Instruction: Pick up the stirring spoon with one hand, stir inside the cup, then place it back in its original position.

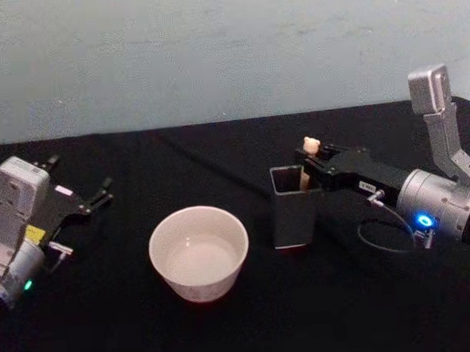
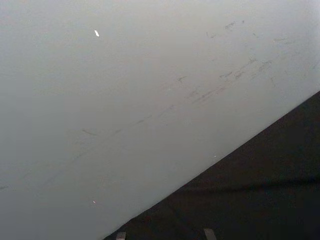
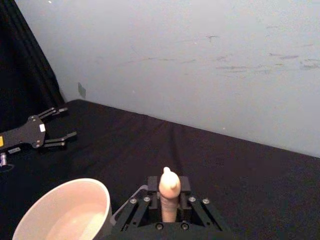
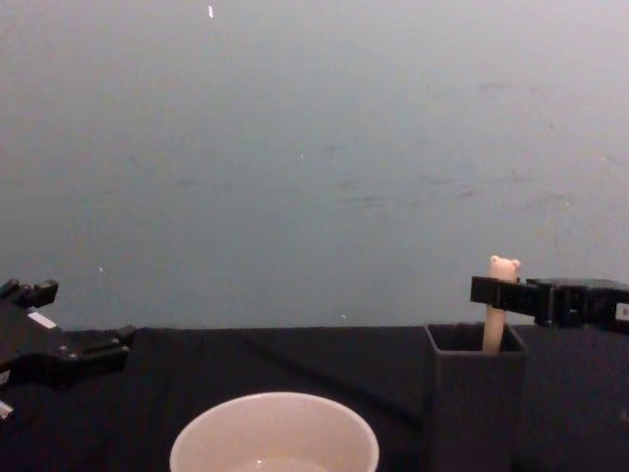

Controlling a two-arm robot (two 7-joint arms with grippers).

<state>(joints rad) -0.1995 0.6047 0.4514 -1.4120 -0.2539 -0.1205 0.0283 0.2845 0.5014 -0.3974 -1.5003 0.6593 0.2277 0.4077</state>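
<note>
While the black-draped table carries the cup near the middle of its front edge, the dark grey holder stands just beside the cup, toward the right edge. The right gripper reaches in from that edge, fingers closed around the handle of the stirring spoon, which stands upright in the holder with its bear head poking above. By the left edge the left gripper hovers, fingers spread, holding nothing.
</note>
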